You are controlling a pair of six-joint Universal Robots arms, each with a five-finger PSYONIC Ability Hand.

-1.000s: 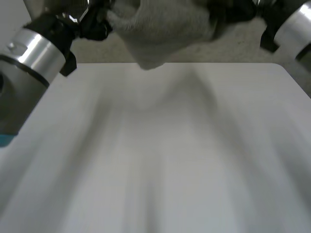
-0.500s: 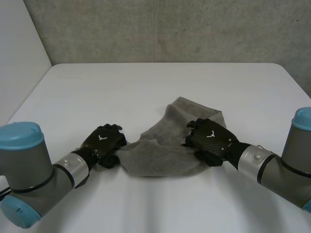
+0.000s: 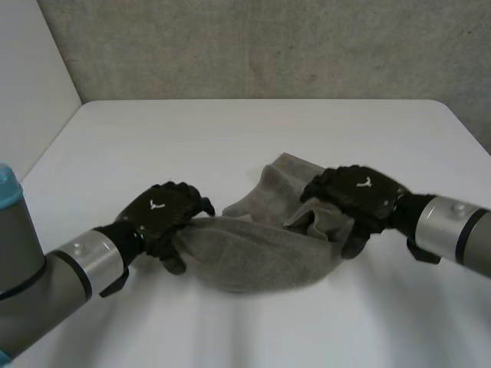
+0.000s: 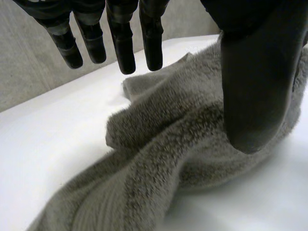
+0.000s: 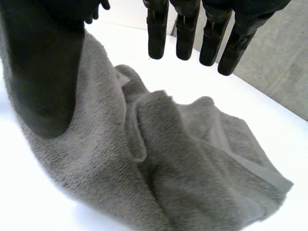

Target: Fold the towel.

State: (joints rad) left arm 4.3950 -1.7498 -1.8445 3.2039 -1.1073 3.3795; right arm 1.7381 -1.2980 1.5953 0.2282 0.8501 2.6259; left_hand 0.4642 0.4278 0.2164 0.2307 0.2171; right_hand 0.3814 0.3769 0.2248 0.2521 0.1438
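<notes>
The white table (image 3: pixel 230 138) carries a crumpled grey terry towel (image 3: pixel 253 249) in its near middle, bunched into a thick roll that runs left to right between the two hands.

Nearest, at the left end of that roll, is the robot's black left hand (image 3: pixel 161 215), palm down over the cloth at the end of its grey forearm. In the left wrist view the fingers (image 4: pixel 122 43) hang straight and spread above the towel (image 4: pixel 168 130) without touching it, and the thumb (image 4: pixel 255 82) stands apart from them in front of the folds, so the hand is open and grips nothing.

A little farther back, at the right end, the black right hand (image 3: pixel 357 192) arches over a raised hump of cloth. In the right wrist view its fingers (image 5: pixel 185 29) are likewise straight and clear of the towel (image 5: pixel 183 168), with the thumb (image 5: pixel 43 62) apart from them in front of the nearer folds: open too.

Beyond the hands a flap of the towel lies flat on the table, reaching toward the far side. Past the table's far edge stands a rough grey concrete wall (image 3: pixel 268 46).
</notes>
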